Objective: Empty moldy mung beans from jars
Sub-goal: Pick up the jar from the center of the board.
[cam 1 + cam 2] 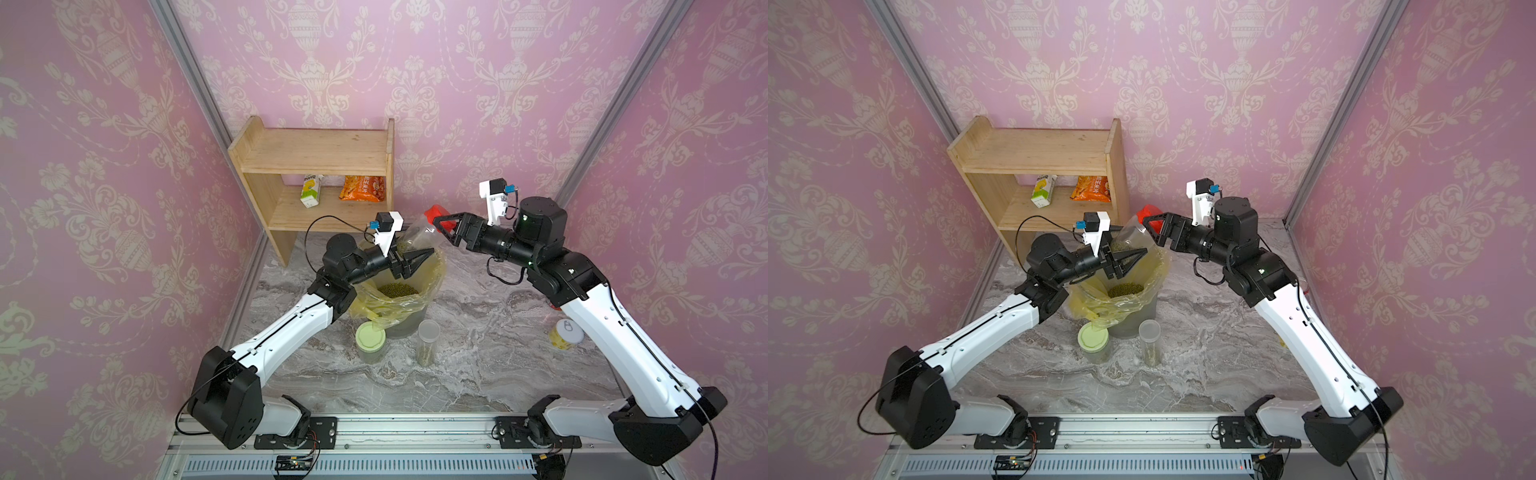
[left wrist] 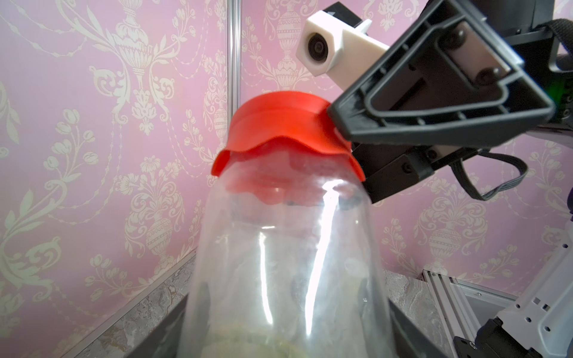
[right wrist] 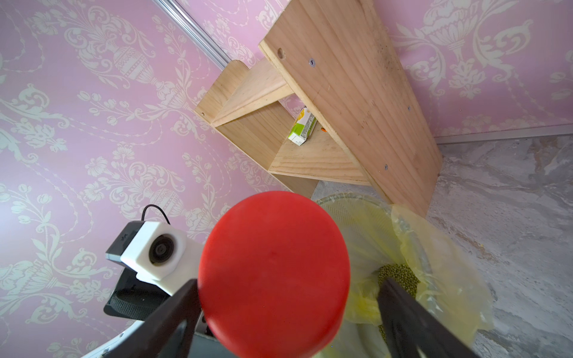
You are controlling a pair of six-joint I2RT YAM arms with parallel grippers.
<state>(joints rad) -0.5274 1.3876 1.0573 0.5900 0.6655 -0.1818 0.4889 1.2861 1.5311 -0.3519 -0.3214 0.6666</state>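
- The left pincer (image 1: 417,258) was clamped on the clear body of the red-lidded jar (image 1: 415,232). It held the jar tilted, with the cap end raised toward the other arm. In the left wrist view a dark finger (image 2: 155,338) showed on either side of the plastic.
- A small heap of mung beans (image 1: 404,246) lay inside the jar, close to that grip.
- Directly below the left pincer stood a bin (image 1: 405,328) lined with a yellow bag (image 1: 434,266), with more beans in its bottom.
- Nearer the arm bases than that pincer, a squat jar (image 1: 370,338) with a pale-green lid and a tall jar (image 1: 428,343) stood upright beside the bin.
- The red lid (image 2: 279,124) sat over the held jar's mouth, between the fingers of the right pincer (image 3: 286,286).
- That pincer stood wide. One finger (image 3: 176,307) lay against the lid's rim and the other (image 3: 409,316) was apart from it, so it straddled the cap without squeezing.
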